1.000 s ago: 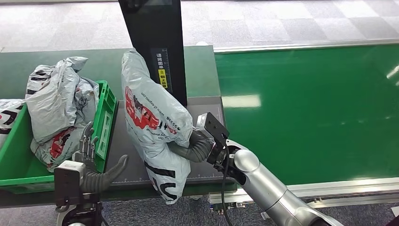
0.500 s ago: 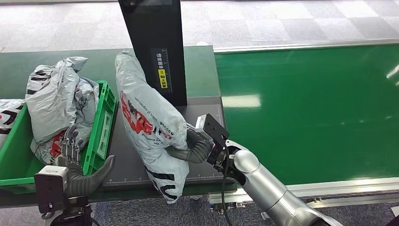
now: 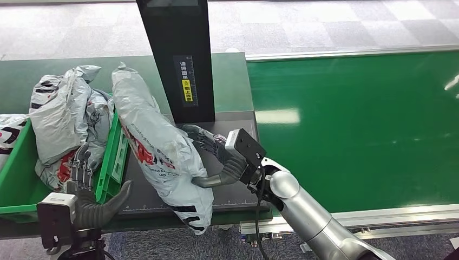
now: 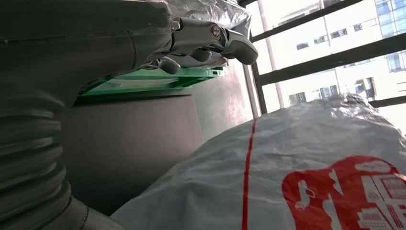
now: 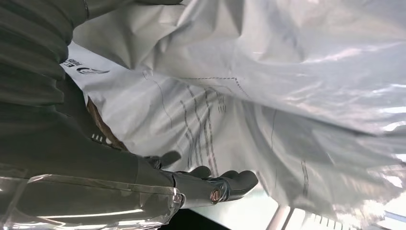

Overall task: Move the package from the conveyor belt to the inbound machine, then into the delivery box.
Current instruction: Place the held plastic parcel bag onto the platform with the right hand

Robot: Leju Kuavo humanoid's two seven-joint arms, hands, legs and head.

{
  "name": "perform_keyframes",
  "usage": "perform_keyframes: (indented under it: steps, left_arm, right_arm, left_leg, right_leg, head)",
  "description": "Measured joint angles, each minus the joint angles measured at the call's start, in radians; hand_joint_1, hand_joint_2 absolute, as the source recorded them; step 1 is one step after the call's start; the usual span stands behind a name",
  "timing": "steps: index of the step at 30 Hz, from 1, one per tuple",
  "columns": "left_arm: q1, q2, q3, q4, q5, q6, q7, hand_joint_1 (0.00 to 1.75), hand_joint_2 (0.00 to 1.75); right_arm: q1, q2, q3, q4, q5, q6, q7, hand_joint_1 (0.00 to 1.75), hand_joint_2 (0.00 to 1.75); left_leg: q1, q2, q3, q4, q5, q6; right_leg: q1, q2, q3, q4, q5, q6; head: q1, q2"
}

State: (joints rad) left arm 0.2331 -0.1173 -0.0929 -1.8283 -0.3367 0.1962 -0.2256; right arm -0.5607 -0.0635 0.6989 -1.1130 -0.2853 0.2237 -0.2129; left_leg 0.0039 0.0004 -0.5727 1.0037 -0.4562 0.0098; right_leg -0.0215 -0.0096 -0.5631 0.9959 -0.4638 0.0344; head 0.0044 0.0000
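The grey package (image 3: 157,146) with red print lies slanted on the inbound machine's dark platform (image 3: 142,190). Its top end leans over the rim of the green delivery box (image 3: 116,154), and its bottom end hangs over the platform's front edge. My right hand (image 3: 211,154) is at the package's right side, fingers spread behind it and thumb reaching along its lower edge. The right wrist view shows that hand (image 5: 143,187) stretched out beside the crinkled package (image 5: 268,96). My left hand (image 3: 81,187) stands open at the box's front corner, apart from the package (image 4: 297,177).
The machine's black column (image 3: 178,54) rises right behind the package. Several grey packages (image 3: 65,119) fill the green box. The green conveyor belt (image 3: 352,124) stretches to the right, with its metal rail along the front.
The package has tipped left, away from the column and onto the box's rim. My right hand's fingers have come off it and spread. My left hand shifted slightly left, then held still.
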Motion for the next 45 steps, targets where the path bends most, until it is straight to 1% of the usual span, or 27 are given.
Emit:
perform_keyframes:
  steps: [5, 9, 14, 21, 26, 32, 38, 45]
  left_arm:
    - [0.011, -0.005, 0.0, -0.01, 0.0, -0.001, -0.001, 0.0, 1.75]
    - [0.025, -0.006, 0.002, -0.018, 0.002, 0.002, -0.009, 0.0, 1.75]
    - [0.044, -0.006, 0.005, -0.031, 0.014, 0.002, -0.023, 0.0, 1.75]
    - [0.057, -0.006, 0.017, -0.044, 0.019, -0.013, -0.029, 0.0, 1.75]
    - [0.068, -0.01, 0.027, -0.063, 0.01, -0.031, -0.028, 0.0, 1.75]
    - [0.081, -0.024, 0.038, -0.088, -0.017, -0.054, -0.025, 0.0, 1.75]
    - [0.083, -0.035, 0.042, -0.113, -0.048, -0.073, -0.025, 0.0, 1.75]
    - [0.08, -0.037, 0.033, -0.145, -0.087, -0.091, -0.025, 0.0, 1.75]
  right_arm:
    - [0.005, -0.002, -0.03, -0.026, 0.022, -0.054, -0.026, 0.0, 1.75]
    - [0.028, -0.014, -0.076, -0.069, 0.031, -0.102, -0.06, 0.0, 1.75]
    - [0.096, -0.031, -0.182, -0.149, 0.036, -0.148, -0.097, 0.0, 1.75]
    - [0.221, -0.036, -0.343, -0.273, 0.066, -0.174, -0.106, 0.0, 1.75]
    - [0.335, -0.035, -0.47, -0.388, 0.084, -0.159, -0.106, 0.0, 1.75]
    - [0.422, -0.027, -0.591, -0.48, 0.083, -0.125, -0.102, 0.0, 1.75]
    - [0.48, 0.001, -0.663, -0.54, 0.085, -0.092, -0.091, 0.0, 1.75]
    - [0.501, 0.027, -0.712, -0.565, 0.084, -0.067, -0.085, 0.0, 1.75]
  left_leg:
    - [0.0, 0.0, 0.0, 0.0, 0.0, 0.0]
    - [0.0, 0.0, 0.0, 0.0, 0.0, 0.0]
    - [0.0, 0.0, 0.0, 0.0, 0.0, 0.0]
    - [0.0, 0.0, 0.0, 0.0, -0.001, 0.0]
    - [0.0, -0.001, 0.0, 0.0, -0.001, -0.001]
    - [0.0, -0.001, 0.0, 0.0, -0.002, -0.001]
    - [0.0, 0.0, 0.0, 0.0, -0.002, -0.001]
    - [0.0, 0.0, 0.0, 0.0, -0.002, -0.001]
  right_leg:
    - [0.0, 0.0, 0.0, 0.0, 0.0, 0.0]
    - [0.0, 0.0, 0.0, 0.0, 0.0, 0.0]
    - [0.0, 0.0, 0.0, 0.0, 0.0, 0.0]
    - [0.0, 0.0, 0.0, 0.0, -0.001, 0.0]
    - [0.0, 0.0, 0.0, 0.0, -0.001, -0.001]
    - [0.0, 0.0, 0.0, 0.0, -0.001, -0.001]
    - [0.0, 0.0, 0.0, 0.0, -0.001, -0.002]
    - [0.0, 0.0, 0.0, 0.0, -0.001, -0.002]
  head:
    - [0.0, 0.0]
    - [0.0, 0.0]
    - [0.0, 0.0]
    - [0.0, 0.0]
    - [0.0, 0.0]
    - [0.0, 0.0]
    - [0.0, 0.0]
    - [0.0, 0.0]
